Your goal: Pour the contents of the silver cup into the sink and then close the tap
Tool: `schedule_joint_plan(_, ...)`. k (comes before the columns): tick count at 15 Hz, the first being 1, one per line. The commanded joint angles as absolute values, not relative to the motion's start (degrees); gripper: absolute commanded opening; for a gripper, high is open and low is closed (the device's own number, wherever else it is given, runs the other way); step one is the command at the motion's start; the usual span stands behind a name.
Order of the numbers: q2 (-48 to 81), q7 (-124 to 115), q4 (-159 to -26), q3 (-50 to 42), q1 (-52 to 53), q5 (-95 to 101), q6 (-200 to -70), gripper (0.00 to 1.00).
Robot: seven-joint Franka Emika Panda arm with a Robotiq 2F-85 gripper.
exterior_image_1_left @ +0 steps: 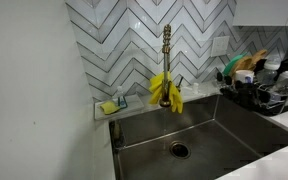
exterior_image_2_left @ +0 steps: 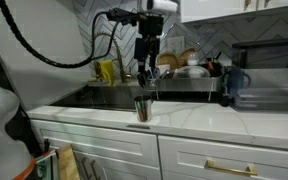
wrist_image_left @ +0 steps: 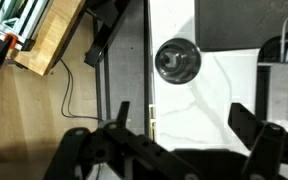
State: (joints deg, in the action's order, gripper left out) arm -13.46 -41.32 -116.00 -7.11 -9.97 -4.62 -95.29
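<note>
The silver cup point(exterior_image_2_left: 142, 108) is seen standing upright on the white countertop point(exterior_image_2_left: 199, 118), near its front edge, in an exterior view. From the wrist view it is looked into from straight above point(wrist_image_left: 177, 60), its inside too dark for any contents to be told. The gripper point(exterior_image_2_left: 147, 85) is held high above the cup, apart from it. Its jaws are spread wide in the wrist view point(wrist_image_left: 181, 112), and nothing is held between them. The sink point(exterior_image_1_left: 234, 135) is shown in an exterior view with its round drain point(exterior_image_1_left: 179, 150) in the floor. The tap point(exterior_image_1_left: 167, 45) is stood upright behind the basin, and yellow gloves point(exterior_image_1_left: 166, 92) are draped over its stem. Whether water is running cannot be told.
</note>
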Motion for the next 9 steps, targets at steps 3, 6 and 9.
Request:
schedule_joint_plan(3, -19.1, -39.8, -112.6, 2.5, -3.4, -5.7, -94.5, 1.0)
schedule_joint_plan(6, -16.1, -38.7, -110.1, 7.7, 0.6, -5.5, -100.0, 1.0)
schedule_joint_plan(9, -12.7, -35.9, -108.7, 10.7, 3.6, -5.7, -109.0, 1.0)
